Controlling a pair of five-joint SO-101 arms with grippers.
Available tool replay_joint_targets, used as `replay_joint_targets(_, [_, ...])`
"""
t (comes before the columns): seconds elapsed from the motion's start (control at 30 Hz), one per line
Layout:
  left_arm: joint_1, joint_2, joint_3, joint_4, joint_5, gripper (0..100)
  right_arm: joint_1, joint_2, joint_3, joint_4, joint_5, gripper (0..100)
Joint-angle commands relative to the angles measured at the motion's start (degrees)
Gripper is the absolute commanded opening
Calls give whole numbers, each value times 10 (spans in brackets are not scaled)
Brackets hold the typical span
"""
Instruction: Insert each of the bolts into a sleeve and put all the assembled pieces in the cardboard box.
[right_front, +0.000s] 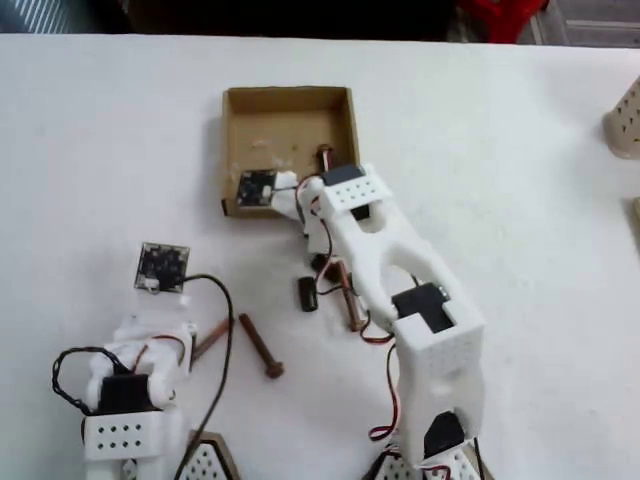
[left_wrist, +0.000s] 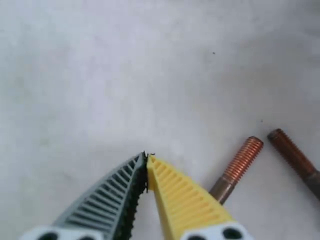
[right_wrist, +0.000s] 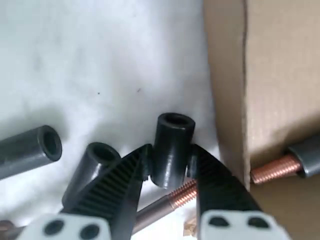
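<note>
My right gripper (right_wrist: 169, 167) is shut on a black sleeve (right_wrist: 171, 145), held upright just outside the cardboard box (right_wrist: 226, 95). A copper bolt (right_wrist: 181, 193) lies under the sleeve. Two more black sleeves (right_wrist: 91, 167) (right_wrist: 30, 150) lie beside it. Inside the box rests a bolt with a sleeve on it (right_wrist: 285, 166). In the high view the right arm ends at the front right corner of the box (right_front: 288, 100). My left gripper (left_wrist: 146, 159) is shut on nothing, low over the table, with two bare bolts (left_wrist: 236, 169) (left_wrist: 296, 159) just beside it.
The high view has two loose bolts (right_front: 258, 345) (right_front: 208, 342) by the left arm, a black sleeve (right_front: 308, 294) and more bolts (right_front: 347, 298) under the right arm. A black cable (right_front: 228, 330) loops over the table. A pale perforated object (right_front: 625, 120) stands at the far right edge.
</note>
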Motion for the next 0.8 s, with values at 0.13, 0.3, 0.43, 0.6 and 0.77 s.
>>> replay_joint_targets(0.13, [-7,-5,-18,-1,-4,27,-17,-2,-22,-31,-35,102])
replay_joint_targets(0.3, [-7,-5,-18,-1,-4,27,-20,-1,-21,-31,-37,100])
replay_joint_targets(0.43, [-7,-5,-18,-1,-4,27,-20,5,-20,-31,-37,15])
replay_joint_targets(0.6, [-7,-5,-18,-1,-5,27,-17,17,-22,-25,-39,18])
replay_joint_targets(0.77, [-7,-5,-18,-1,-5,27,-19,-44,-23,43,-120,17])
